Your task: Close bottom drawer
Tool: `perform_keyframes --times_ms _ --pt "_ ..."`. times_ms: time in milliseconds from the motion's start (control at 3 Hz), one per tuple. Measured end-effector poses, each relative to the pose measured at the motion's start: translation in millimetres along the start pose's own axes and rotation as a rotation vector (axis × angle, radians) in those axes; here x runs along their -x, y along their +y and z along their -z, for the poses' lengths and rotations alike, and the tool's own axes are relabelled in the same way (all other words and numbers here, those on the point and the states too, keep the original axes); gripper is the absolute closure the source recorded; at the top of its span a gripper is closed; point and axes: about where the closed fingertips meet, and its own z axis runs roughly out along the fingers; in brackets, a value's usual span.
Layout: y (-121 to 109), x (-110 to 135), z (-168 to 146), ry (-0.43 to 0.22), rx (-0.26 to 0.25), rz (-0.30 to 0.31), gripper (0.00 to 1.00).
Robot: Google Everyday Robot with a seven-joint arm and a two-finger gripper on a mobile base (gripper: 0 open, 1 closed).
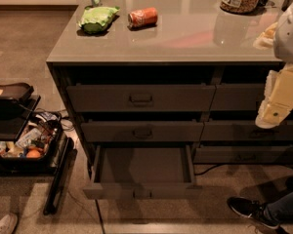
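The bottom drawer [141, 191] stands pulled out, low beneath the worktop [185, 38], its long front running left to right. Our tool [268, 117] hangs higher, well to its right; it is open.

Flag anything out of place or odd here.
The bottom drawer stands pulled far out while the two drawers above sit shut. An orange can lies on its side on the countertop. The gripper hangs at the right edge, apart from it.
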Motion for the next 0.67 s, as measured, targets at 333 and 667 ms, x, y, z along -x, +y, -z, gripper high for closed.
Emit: perform_keyframes --times_ms 333,667 --pt "-1.1 2.3 -7.2 0.003 0.012 0.01 0.0" --pt "-1.1 2.3 -7.2 0.003 0.012 0.01 0.0"
